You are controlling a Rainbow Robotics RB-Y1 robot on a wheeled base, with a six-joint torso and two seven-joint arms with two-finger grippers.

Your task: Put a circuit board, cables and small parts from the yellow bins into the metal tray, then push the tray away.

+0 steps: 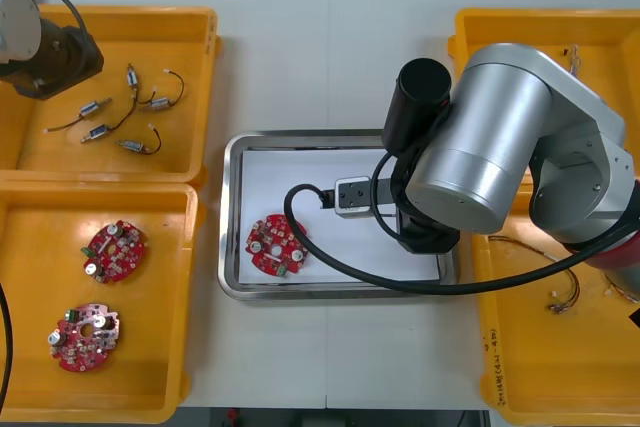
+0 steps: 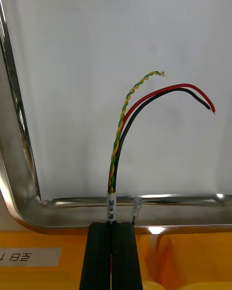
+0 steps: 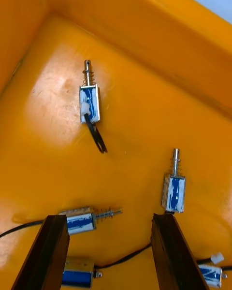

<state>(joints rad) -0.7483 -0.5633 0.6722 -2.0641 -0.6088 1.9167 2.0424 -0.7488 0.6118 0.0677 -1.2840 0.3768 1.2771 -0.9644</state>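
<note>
Three thin cables, one twisted green-and-yellow, one red, one black, run lengthwise straight out from the right gripper, pinched at a white label. They cross the shiny tray rim, tips curling over its white floor. A round red board lies in the tray. The left gripper hangs spread over boxy metal parts in a bin.

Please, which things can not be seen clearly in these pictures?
- Front view: the right arm covers the metal tray's right side.
- Right wrist view: the right pincer, by the tray's rim, is shut on the cable, hiding its end.
- Left wrist view: the open left pincer, in a yellow bin, hides parts of some small metal parts.
</note>
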